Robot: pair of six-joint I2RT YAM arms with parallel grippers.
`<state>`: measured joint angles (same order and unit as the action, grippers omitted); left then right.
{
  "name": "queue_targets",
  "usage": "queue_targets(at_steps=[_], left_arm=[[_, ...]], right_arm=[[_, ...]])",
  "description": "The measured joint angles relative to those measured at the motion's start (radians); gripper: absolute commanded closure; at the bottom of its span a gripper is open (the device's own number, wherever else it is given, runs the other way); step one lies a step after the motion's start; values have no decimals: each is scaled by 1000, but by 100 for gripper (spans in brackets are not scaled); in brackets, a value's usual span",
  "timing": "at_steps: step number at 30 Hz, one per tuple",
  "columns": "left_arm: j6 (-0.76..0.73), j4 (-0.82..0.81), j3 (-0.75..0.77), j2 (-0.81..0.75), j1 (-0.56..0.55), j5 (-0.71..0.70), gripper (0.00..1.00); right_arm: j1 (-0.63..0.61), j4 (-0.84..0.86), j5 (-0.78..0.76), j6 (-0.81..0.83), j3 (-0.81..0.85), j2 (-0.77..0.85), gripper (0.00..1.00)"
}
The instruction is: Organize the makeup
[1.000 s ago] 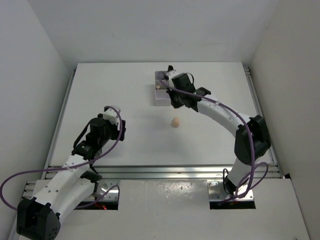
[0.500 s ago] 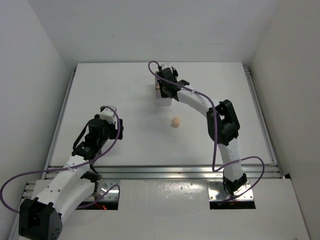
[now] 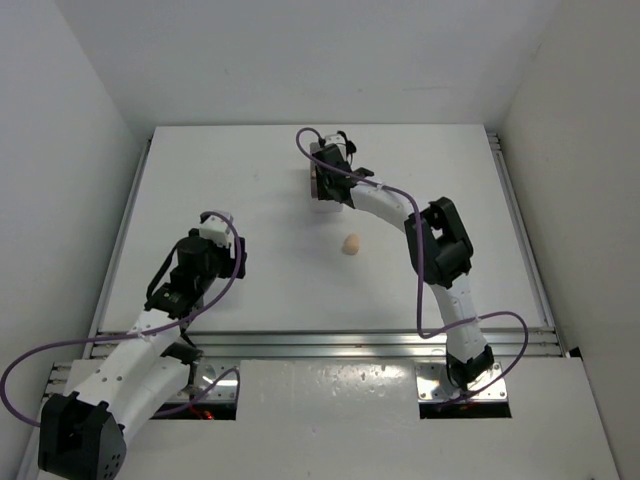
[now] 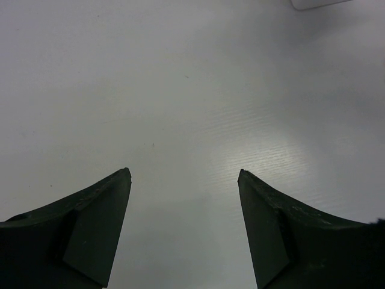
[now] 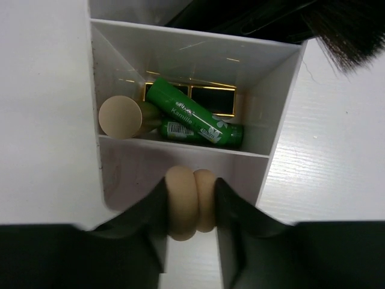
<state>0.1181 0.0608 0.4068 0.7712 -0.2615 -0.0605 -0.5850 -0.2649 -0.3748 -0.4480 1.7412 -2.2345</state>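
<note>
My right gripper [image 5: 191, 201] is shut on a peach sponge [image 5: 190, 201], squeezed between its fingers, over the near compartment of the white three-compartment box [image 5: 281, 108]. The middle compartment holds two green tubes [image 5: 192, 120], a rose-gold tube [image 5: 123, 116] and a black-gold lipstick [image 5: 207, 96]. Black brush bristles [image 5: 349, 27] show at the far compartment. In the top view the right gripper [image 3: 330, 180] covers the box [image 3: 318, 206]. A second peach sponge [image 3: 351, 244] lies on the table. My left gripper [image 4: 183, 180] is open and empty over bare table, also in the top view [image 3: 215, 250].
The white table [image 3: 230, 180] has white walls at the left, back and right. A metal rail [image 3: 330, 345] runs along the near edge. A white corner of the box [image 4: 319, 3] shows at the top of the left wrist view.
The right arm has swung left and folded so that its gripper with the sponge stands over the box. The left arm has hardly moved.
</note>
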Motion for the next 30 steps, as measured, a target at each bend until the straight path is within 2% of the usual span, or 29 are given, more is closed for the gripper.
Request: queue_targets(at_steps=[2,6,10,18,22,26,30], left_arm=[[0,-1,0,0,1,0,22],[0,-2,0,0,1,0,22],[0,-2,0,0,1,1,22],[0,-2,0,0,1,1,22],[0,-3,-1,0,1,1,22],[0,-2,-5,0,1,1,22],[0,-3,-5,0,1,5,22]], right_arm=[[0,3,0,0,0,0,46],[0,14,10,3,-10,0,31],[-12,38,17,16,-22,0,25],[-22,36,0,30,-38,28,24],[-29,0,11,43,-68,97,14],[-40,-104,50,70,-126,221,12],[-46,-244,69,59,-138,277,14]])
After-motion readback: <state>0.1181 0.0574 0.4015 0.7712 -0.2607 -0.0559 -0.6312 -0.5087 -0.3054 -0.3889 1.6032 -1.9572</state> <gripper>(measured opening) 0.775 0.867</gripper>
